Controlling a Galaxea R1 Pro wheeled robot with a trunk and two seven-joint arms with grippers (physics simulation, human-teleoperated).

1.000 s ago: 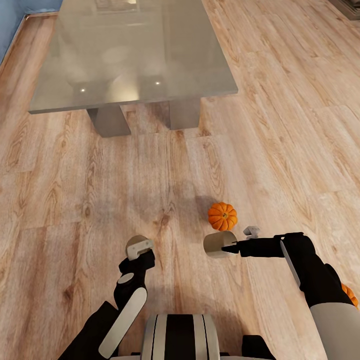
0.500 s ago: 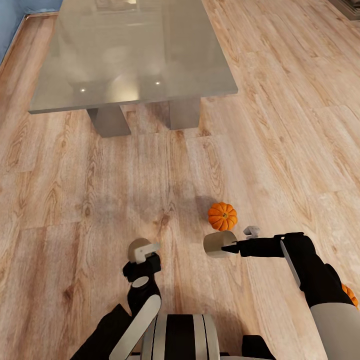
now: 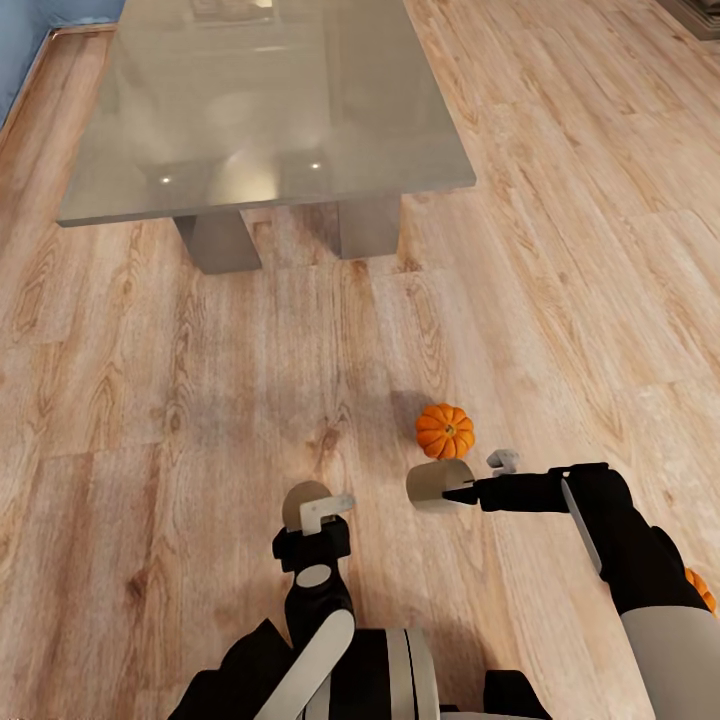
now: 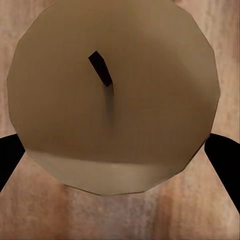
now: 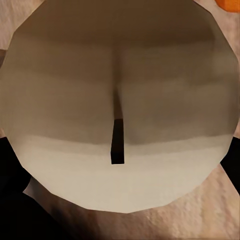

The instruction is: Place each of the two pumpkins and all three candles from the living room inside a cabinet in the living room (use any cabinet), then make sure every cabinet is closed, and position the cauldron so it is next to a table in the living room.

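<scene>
An orange ribbed pumpkin (image 3: 445, 431) sits on the wood floor in front of me. Just this side of it my right gripper (image 3: 468, 483) is shut on a greyish candle (image 3: 436, 486); the right wrist view shows that candle (image 5: 120, 100) end-on with its dark wick, and a sliver of the pumpkin (image 5: 231, 4) at the corner. My left gripper (image 3: 313, 514) is shut on another candle (image 3: 303, 503), whose wick end (image 4: 115, 100) is close up in the left wrist view between dark fingers (image 4: 224, 160). A second pumpkin (image 3: 703, 590) peeks out behind my right arm. The glass-topped table (image 3: 270, 110) stands ahead.
Bare wood floor (image 3: 200, 380) lies open between me and the table's grey legs (image 3: 218, 242). A blue wall (image 3: 20, 50) runs along the far left. A pale object's corner (image 3: 700, 15) shows at the far right.
My left arm has swung to the right, toward the middle in front of my trunk, carrying its candle. The right arm, its candle and the pumpkins have stayed put.
</scene>
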